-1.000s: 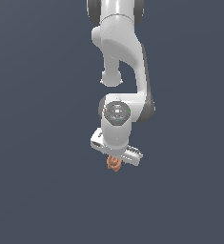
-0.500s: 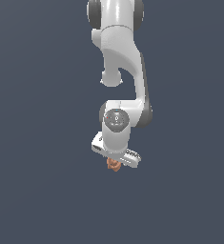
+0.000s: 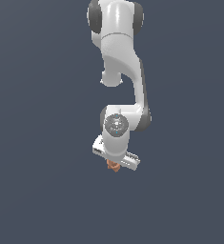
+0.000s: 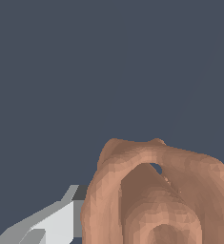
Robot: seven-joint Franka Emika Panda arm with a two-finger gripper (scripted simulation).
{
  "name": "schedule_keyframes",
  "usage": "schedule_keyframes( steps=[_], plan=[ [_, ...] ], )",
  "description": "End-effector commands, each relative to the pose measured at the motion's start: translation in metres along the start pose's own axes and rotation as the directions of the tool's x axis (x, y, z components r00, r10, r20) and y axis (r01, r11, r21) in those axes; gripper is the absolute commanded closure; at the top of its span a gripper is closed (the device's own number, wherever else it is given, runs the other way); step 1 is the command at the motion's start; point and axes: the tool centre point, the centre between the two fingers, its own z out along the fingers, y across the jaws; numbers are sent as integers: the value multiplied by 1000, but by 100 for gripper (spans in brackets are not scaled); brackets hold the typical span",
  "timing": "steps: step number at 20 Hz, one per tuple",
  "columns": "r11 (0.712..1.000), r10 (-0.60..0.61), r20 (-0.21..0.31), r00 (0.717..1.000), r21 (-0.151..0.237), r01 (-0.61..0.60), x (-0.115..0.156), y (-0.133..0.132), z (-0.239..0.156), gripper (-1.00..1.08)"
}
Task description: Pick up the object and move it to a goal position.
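Note:
The object (image 3: 114,166) is a small orange-brown knobbly lump. In the exterior view it sticks out just below my white gripper (image 3: 114,163), which hangs from the arm near the middle of the picture. The gripper has come down around it but does not hold it yet. In the wrist view the object (image 4: 156,195) fills much of the picture, lumpy with a swirl-like face, and one grey-white finger (image 4: 51,224) shows at its side. The other finger is hidden behind the object.
Only a plain dark grey-blue ground (image 3: 37,190) lies all around the arm in both views. No other object, container or edge shows.
The arm has shifted a little, and the gripper has come down to the object, which has stayed where it lay. The gripper and object sit at nearly the same spot in the exterior view.

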Motion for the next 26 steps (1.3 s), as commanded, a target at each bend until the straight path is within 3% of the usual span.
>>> schedule_keyframes(
  steps=[1, 15, 26],
  plan=[
    [1000, 0, 0, 1000, 0, 0, 0, 0, 0, 108],
    [1000, 0, 0, 1000, 0, 0, -4, -4, -9, 108],
    [1000, 0, 0, 1000, 0, 0, -32, -35, -80, 108]
  ],
)
